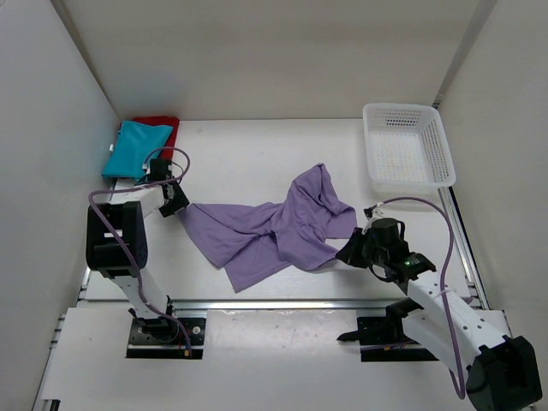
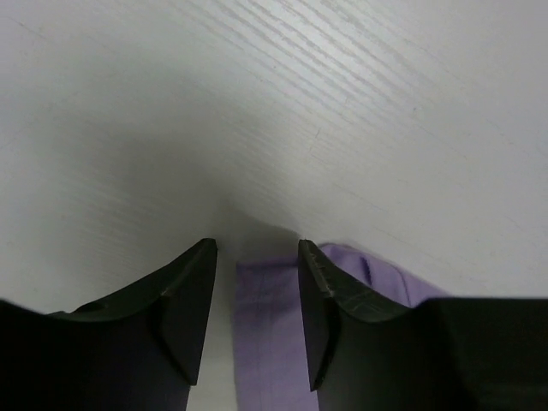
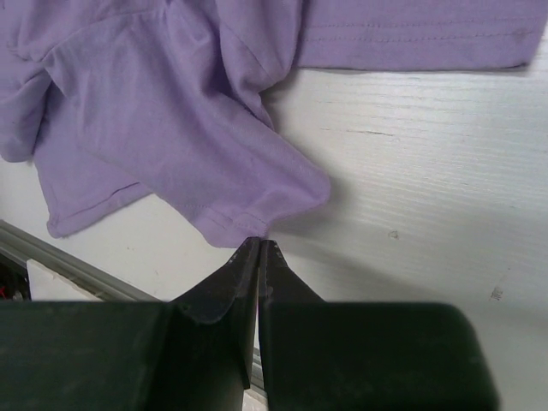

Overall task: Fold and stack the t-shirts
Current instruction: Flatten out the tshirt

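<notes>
Only top cam shows teal shirt (image 1: pixel 135 150) on red shirt (image 1: pixel 161 125).

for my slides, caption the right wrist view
Right gripper, jaws closed, at the hem of the crumpled lavender t-shirt on the table.

Lavender-purple t-shirt (image 1: pixel 274 231): plain, no print, hem stitching same shade. Teal-blue t-shirt (image 1: pixel 135 148): solid colour, no pattern. Red t-shirt (image 1: pixel 163 126): plain bright red, only strip showing. Mesh basket (image 1: pixel 407 145): white, fine grid of holes all over. Table (image 1: pixel 257 154): white, faint grey wood-grain streaks. Left gripper (image 2: pixel 257 257): matte black. Right gripper (image 3: pixel 259 244): same black. Left arm (image 1: pixel 120 235), right arm (image 1: pixel 445 312): white shells, black joints. Cables (image 1: pixel 428 205): purple, close to shirt's tone. Walls (image 1: pixel 274 60): off-white, unpatterned. Rail (image 1: pixel 274 302): silver-grey.
</notes>
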